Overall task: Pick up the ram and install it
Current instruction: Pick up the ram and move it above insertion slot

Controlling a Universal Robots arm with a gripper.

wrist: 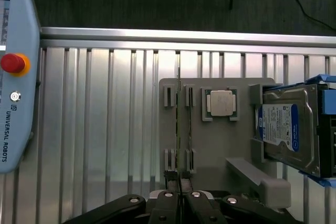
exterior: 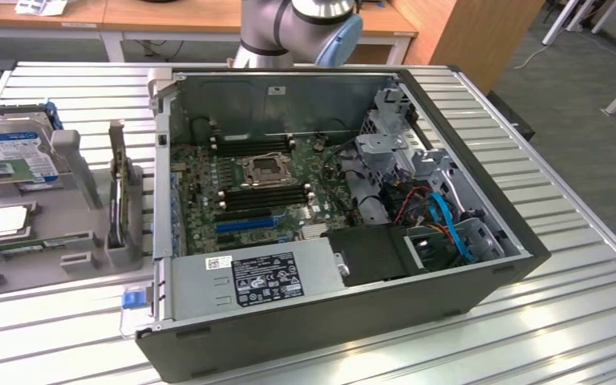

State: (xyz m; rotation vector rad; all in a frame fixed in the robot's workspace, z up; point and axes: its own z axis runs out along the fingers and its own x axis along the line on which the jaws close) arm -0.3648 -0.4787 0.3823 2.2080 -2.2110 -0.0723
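Pick-up is already done: the ram (wrist: 179, 129) is raised, seemingly on edge, above the grey holder (wrist: 210, 145); the claw (wrist: 180, 178) is pressed together on it. Closed jaws are needed on the way to the computer.

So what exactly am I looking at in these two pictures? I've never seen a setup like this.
It's a robot arm working at a metal table. One picture comes from a camera standing off to the side and shows an open computer case. The other comes from a camera on the arm's wrist, looking down past its two fingers, which are shut on a ram stick. Below them a grey holder carries parts: another ram stick, thin and standing on edge, a square processor chip and a hard drive. The pale box with a red button is the robot's hand controller.
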